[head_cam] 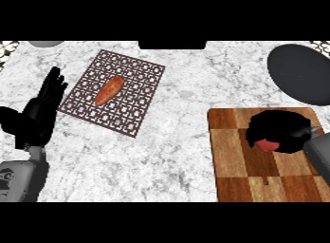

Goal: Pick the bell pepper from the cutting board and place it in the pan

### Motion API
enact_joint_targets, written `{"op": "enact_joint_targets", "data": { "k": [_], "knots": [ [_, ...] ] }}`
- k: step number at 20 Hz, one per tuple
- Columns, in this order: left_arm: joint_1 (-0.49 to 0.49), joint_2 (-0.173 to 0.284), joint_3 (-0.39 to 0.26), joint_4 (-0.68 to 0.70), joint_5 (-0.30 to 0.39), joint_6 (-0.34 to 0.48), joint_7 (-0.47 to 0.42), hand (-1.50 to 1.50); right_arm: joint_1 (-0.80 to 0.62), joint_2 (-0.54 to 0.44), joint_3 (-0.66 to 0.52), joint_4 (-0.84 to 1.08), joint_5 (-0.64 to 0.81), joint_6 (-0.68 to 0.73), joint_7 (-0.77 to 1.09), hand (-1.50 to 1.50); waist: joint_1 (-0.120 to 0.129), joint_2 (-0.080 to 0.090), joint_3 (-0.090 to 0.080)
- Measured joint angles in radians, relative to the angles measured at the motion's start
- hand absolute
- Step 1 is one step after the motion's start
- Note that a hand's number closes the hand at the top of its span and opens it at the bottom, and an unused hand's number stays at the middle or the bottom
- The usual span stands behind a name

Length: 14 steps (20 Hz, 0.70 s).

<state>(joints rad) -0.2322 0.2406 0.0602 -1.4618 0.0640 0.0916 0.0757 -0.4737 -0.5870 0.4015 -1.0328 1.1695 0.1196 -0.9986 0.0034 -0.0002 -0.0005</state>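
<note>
Right hand (279,130) is curled over the wooden cutting board (234,161) at the right, and its black fingers close round one red bell pepper (267,144), of which only a small red part shows, so its shape is hard to judge. One dark pan (306,73) lies far right, close behind the board's far edge. Left hand (36,114) rests open at the left edge, fingers straight and pointing far. One patterned mat (136,102) holds one orange sweet potato (109,90). No writing can be read.
</note>
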Motion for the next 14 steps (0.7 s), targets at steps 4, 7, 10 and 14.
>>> {"op": "enact_joint_targets", "data": {
  "k": [4,7,10,14],
  "knots": [
    [0.007,-0.007,0.003,-0.007,-0.006,-0.006,0.007,0.00,0.011,0.018,-0.013,0.007,0.027,-0.039,-0.021,1.50,0.001,-0.002,-0.002],
    [0.014,-0.003,0.016,-0.013,-0.002,-0.020,0.008,0.00,0.011,0.019,-0.030,0.021,0.041,-0.055,-0.036,1.50,0.002,-0.001,-0.001],
    [0.006,-0.003,0.021,-0.012,-0.005,-0.024,0.011,0.00,-0.003,0.039,-0.061,0.054,0.027,-0.073,-0.046,1.50,0.002,-0.001,-0.002],
    [0.014,-0.004,0.030,-0.002,-0.008,-0.019,0.003,0.00,0.039,0.082,-0.129,0.022,-0.028,0.003,0.099,1.50,-0.016,-0.006,-0.002]
  ]
}}
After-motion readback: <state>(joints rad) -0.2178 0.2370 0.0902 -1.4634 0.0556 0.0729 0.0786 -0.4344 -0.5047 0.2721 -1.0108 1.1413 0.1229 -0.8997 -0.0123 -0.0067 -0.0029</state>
